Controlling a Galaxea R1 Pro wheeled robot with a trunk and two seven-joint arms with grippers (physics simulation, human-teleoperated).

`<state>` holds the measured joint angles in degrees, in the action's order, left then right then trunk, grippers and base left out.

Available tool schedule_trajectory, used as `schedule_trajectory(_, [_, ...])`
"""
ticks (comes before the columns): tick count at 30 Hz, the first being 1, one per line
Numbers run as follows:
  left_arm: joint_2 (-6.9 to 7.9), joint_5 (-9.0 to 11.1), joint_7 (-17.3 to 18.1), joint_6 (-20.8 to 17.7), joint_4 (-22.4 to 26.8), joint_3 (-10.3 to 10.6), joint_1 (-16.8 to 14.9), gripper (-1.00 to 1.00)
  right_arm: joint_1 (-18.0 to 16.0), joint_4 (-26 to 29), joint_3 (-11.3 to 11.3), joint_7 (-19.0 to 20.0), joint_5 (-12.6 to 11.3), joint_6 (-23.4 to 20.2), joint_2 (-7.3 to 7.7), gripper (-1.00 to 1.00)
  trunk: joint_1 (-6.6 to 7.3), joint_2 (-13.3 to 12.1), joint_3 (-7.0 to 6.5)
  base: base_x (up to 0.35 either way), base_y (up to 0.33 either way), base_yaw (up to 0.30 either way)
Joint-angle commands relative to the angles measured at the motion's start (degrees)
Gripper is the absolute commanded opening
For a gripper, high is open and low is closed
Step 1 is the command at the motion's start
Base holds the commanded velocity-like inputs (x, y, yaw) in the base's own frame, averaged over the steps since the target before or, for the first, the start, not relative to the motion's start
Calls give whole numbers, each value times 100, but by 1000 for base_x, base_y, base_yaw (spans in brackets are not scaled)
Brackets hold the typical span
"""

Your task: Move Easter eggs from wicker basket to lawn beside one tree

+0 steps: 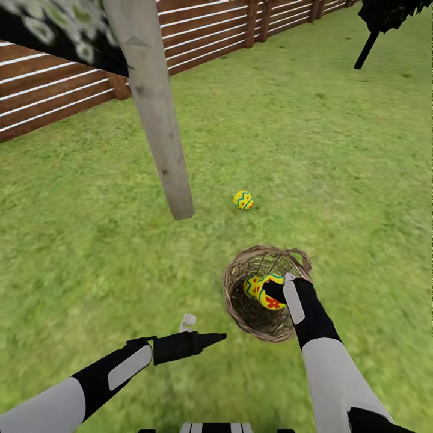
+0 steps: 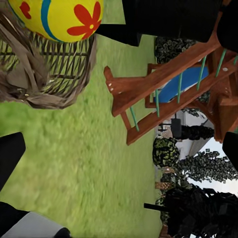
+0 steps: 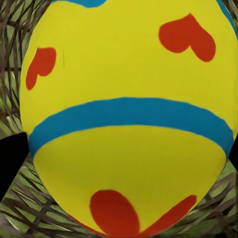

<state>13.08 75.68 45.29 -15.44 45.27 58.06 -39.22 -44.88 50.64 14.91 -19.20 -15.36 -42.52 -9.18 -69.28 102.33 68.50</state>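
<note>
Bright even daylight, no hard shadows, soft render blur, lawn (image 1: 337, 150) edges smeared

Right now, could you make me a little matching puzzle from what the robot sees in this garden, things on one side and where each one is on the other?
Things:
1. Yellow painted egg with zigzag bands
2. Yellow egg with red flowers
3. Brown woven wicker basket
4. Brown slatted wooden fence

Places:
A. Inside the basket, at the right gripper
B. Along the far edge of the grass
C. Lying on the lawn near the pale grey tree trunk
D. Lying on the grass, under the right arm

Pairs: 1-C, 2-A, 3-D, 4-B
</note>
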Motion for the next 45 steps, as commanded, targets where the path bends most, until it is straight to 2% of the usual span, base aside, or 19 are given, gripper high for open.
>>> schedule_trajectory(1, [-1, 57, 6, -47, 1, 21, -6, 100, -3, 7, 12, -49, -59, -22, -5, -100, 23, -40, -25, 0, 0, 0])
schedule_trajectory(26, [-11, 69, -2, -51, 17, 21, -6, 100, -3, 4, 12, -23, -62, -43, -11, -100, 572, -1042, -703, -42, 0, 0])
schedule_trajectory(30, [-24, 69, -2, -53, 16, 21, -6, 100, -3, 7, 20, 611, -56, -53, 3, -100, 660, -1203, -812, -212, 31, 0])
schedule_trajectory(38, [-33, 68, -2, -47, 16, 26, -6, 100, -3, 7, 41, 757, -55, -55, 69, -100, 835, -1524, -1029, -138, 1, 0])
schedule_trajectory(41, [-38, 69, -8, -47, 9, 30, -6, 100, -3, -8, 46, 1141, -55, -56, 87, -100, 901, -1644, -1110, -100, 20, 0])
schedule_trajectory(45, [-42, 69, -20, -47, 10, 30, -6, 100, -3, -10, 47, 1468, -55, -59, 92, -100, 989, -1804, -1219, -110, 28, 0])
